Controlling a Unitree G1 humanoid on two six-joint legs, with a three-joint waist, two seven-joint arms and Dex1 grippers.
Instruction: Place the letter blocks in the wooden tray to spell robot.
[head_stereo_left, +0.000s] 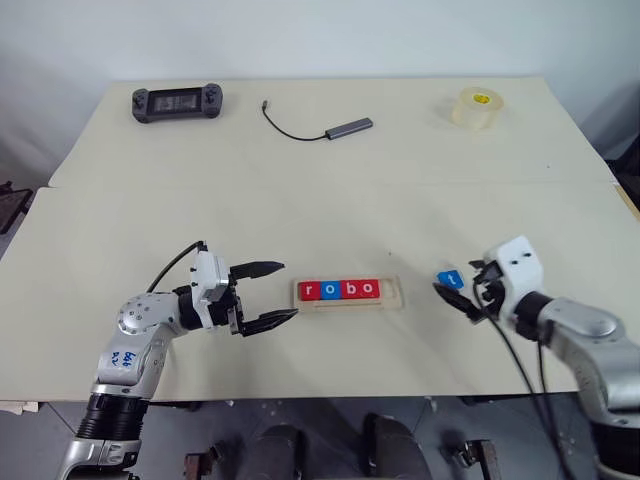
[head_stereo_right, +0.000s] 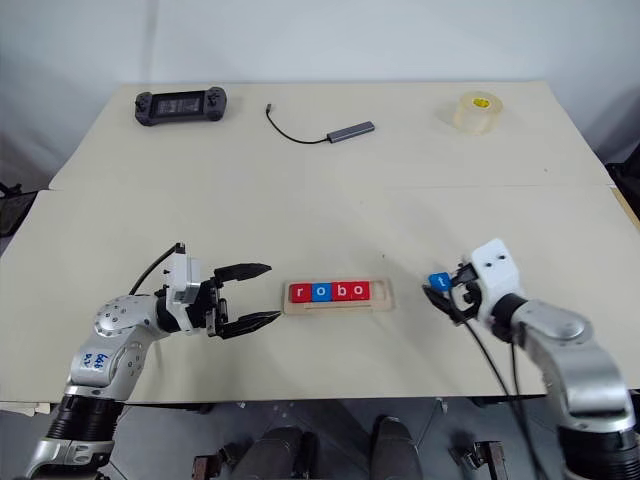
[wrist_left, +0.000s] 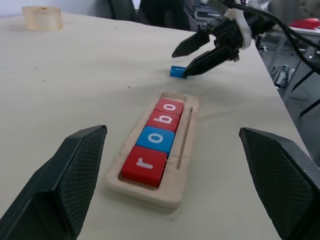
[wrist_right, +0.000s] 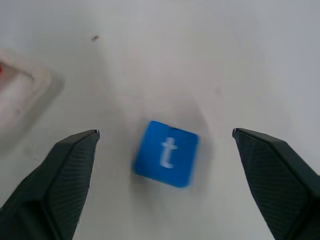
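The left gripper (head_stereo_left: 272, 293) hovered released, just left of the tray (head_stereo_left: 390, 294), where four blocks (head_stereo_left: 339, 290) spelled r, o, b, o. The right gripper (head_stereo_left: 455, 295) was spread wide around the blue t block (head_stereo_left: 451, 279), which lay on the table (head_stereo_left: 320, 190) right of the tray. Farther back sat a controller (head_stereo_left: 177, 102), cable (head_stereo_left: 318, 128) and tape (head_stereo_left: 475, 108).

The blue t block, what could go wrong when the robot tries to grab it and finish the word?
The blue t block lies on the table, turned askew between the open fingers of the right gripper, so they might pinch its corners and let it slip. The wooden tray holds r, o, b, o with one small gap at its end; a tilted block could jam on the rim or push the last red o block.
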